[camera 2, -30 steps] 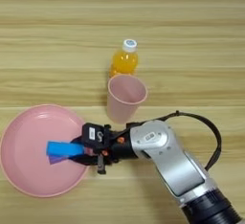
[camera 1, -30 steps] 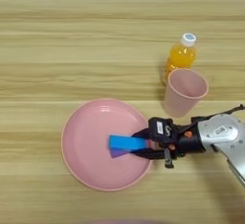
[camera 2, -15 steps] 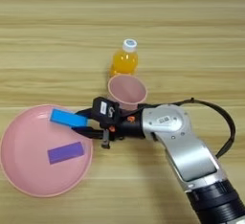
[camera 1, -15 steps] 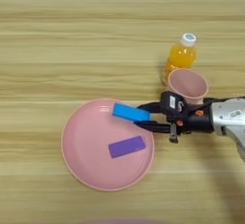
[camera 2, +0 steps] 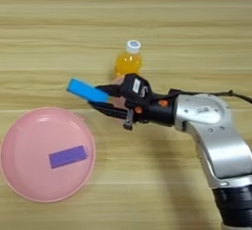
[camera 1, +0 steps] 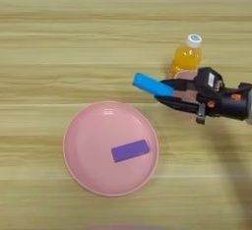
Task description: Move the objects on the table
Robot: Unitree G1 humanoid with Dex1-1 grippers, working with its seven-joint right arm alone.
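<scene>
Evenly and softly lit from above, with faint shadows (darkest under the arm) on the table; mildly blurred throughout.

stereo head pair, overhead, shared table

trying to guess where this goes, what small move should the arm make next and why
Probably carry the blue block a little further from the pink plate and lower it toward bare table. The right gripper holds it in the air, just past the plate's upper right rim, while the purple block lies on the plate. Where it should land is not shown.
</scene>
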